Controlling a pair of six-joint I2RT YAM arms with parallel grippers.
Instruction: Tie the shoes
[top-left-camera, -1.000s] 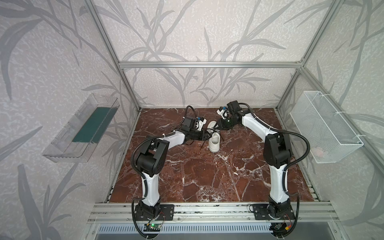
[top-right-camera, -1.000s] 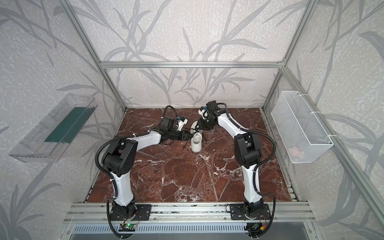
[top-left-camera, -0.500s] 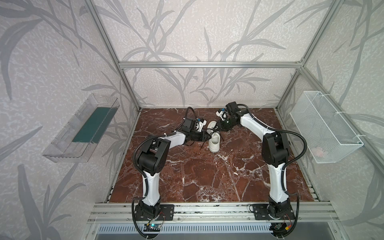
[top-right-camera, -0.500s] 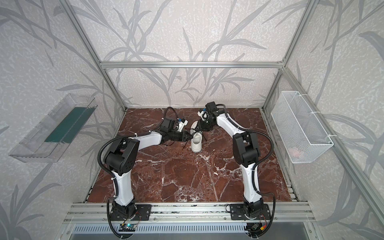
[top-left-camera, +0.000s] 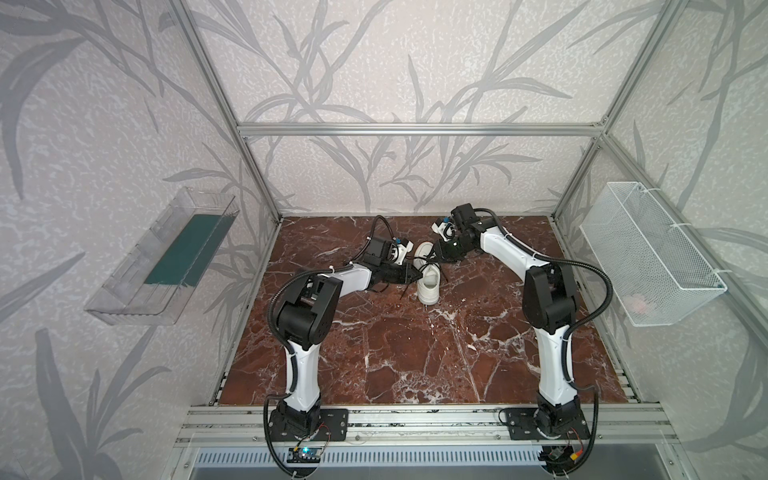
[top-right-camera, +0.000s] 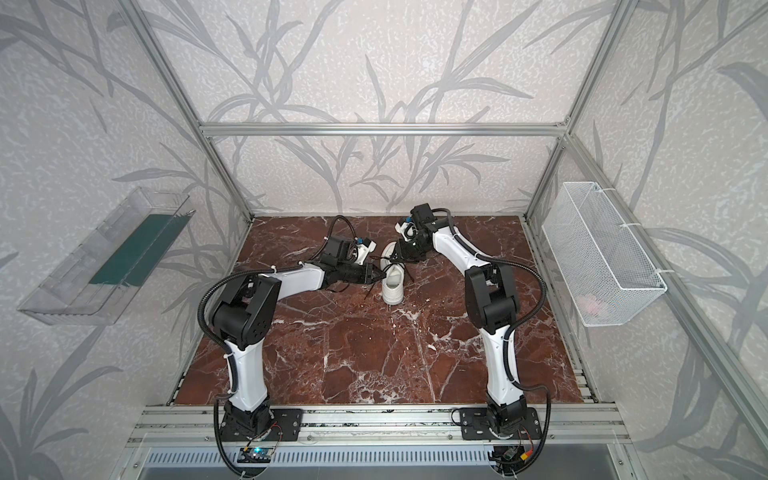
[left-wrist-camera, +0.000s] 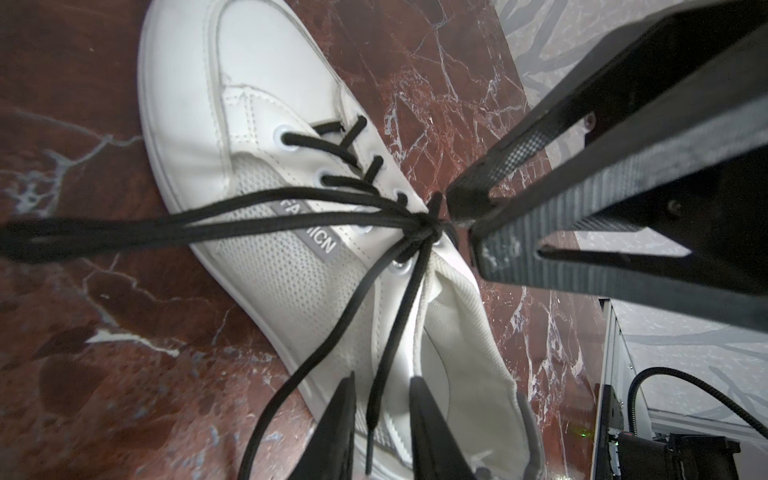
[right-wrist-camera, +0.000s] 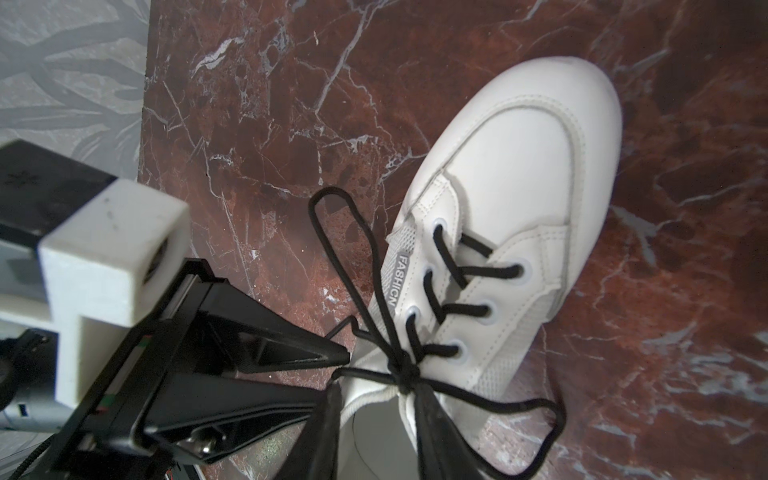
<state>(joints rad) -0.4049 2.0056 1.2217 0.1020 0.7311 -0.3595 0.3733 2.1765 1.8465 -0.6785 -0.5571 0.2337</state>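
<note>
The shoes are a single white sneaker (top-left-camera: 428, 284) (top-right-camera: 392, 287) standing on the marble floor near the back. Its thin black laces meet in a knot (left-wrist-camera: 430, 224) (right-wrist-camera: 405, 370), and loops trail off to both sides. My left gripper (left-wrist-camera: 382, 380) (top-left-camera: 414, 275) is at the shoe's left side. Its jaws stand a little apart, and a loose lace end (left-wrist-camera: 374, 399) runs between them untouched. My right gripper (right-wrist-camera: 376, 388) (top-left-camera: 437, 258) reaches in from the right. Its tips are apart over the shoe's opening, right beside the knot.
A clear plastic bin (top-left-camera: 166, 253) with a green bottom hangs on the left wall. A white wire basket (top-left-camera: 648, 257) hangs on the right wall. The back wall and aluminium frame posts stand close behind the shoe. Bare marble floor (top-left-camera: 415, 353) lies in front.
The right gripper has edged slightly left toward the shoe. The left gripper stays at the shoe's side. The shoe has not moved.
</note>
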